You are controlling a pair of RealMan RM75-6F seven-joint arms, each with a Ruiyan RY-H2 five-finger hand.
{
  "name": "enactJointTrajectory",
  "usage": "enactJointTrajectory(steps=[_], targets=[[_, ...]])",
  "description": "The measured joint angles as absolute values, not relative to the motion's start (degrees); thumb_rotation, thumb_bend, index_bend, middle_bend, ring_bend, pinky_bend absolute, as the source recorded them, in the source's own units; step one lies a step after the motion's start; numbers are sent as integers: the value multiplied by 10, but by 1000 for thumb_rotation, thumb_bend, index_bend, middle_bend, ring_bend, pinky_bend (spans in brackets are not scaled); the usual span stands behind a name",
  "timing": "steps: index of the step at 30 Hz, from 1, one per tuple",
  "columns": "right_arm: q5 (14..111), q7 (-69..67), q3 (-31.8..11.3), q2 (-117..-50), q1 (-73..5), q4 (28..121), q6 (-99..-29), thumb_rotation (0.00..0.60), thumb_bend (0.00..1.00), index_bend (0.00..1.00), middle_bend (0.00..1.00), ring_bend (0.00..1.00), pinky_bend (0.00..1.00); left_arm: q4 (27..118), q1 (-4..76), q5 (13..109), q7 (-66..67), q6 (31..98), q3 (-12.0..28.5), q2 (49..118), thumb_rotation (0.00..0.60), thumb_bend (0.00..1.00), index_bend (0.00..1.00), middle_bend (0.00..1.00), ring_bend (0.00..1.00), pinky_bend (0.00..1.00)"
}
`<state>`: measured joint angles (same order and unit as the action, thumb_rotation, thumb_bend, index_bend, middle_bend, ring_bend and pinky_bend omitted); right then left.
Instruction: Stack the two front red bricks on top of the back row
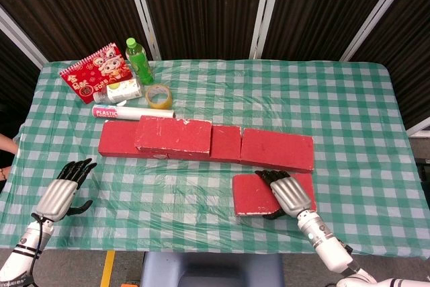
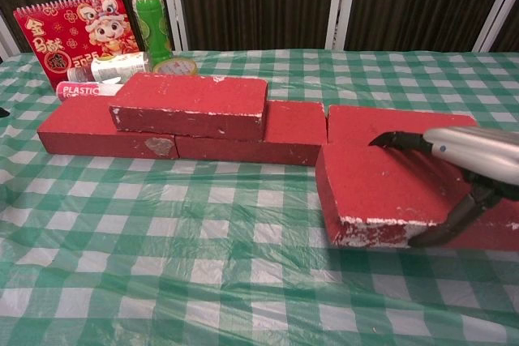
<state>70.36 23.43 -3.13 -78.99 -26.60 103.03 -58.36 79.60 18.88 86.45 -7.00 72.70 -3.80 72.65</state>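
A red brick (image 1: 250, 195) (image 2: 375, 192) at the front right is held by my right hand (image 1: 290, 193) (image 2: 474, 158), fingers over its top and thumb on its near face. It seems raised a little off the cloth, right in front of the back row's right brick (image 1: 277, 149) (image 2: 365, 119). The back row also has a left brick (image 1: 115, 140) (image 2: 81, 131) and a middle brick (image 1: 226, 143) (image 2: 280, 131). Another red brick (image 1: 173, 136) (image 2: 190, 103) lies on top of those two. My left hand (image 1: 62, 195) rests with fingers spread at the front left, holding nothing.
Behind the row at the back left lie a red calendar (image 1: 94, 72), a green bottle (image 1: 139, 60), a tape roll (image 1: 158, 96), a tipped white bottle (image 1: 119, 90) and a white tube (image 1: 124, 111). Green checked cloth (image 1: 181, 193) covers the table.
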Motion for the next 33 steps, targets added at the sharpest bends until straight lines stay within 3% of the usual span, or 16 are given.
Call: enactJointTrajectory(steps=[6, 17, 22, 33], targets=[[673, 235, -82, -765, -289, 1050, -589, 600, 120, 587, 430, 374, 478, 798, 186, 865, -57, 727, -34, 728, 600, 294, 0, 0, 0, 18], [444, 325, -185, -789, -424, 969, -556, 600, 121, 587, 430, 374, 479, 794, 184, 851, -34, 712, -22, 737, 600, 296, 0, 0, 0, 18], [357, 372, -192, -807, -487, 909, -531, 600, 121, 578, 430, 374, 479, 792, 185, 841, -30, 699, -17, 737, 600, 299, 0, 1, 0, 20], [289, 358, -171, -842, -528, 851, -489, 600, 121, 575, 430, 374, 479, 793, 184, 839, -27, 695, -12, 737, 600, 303, 0, 0, 0, 21]])
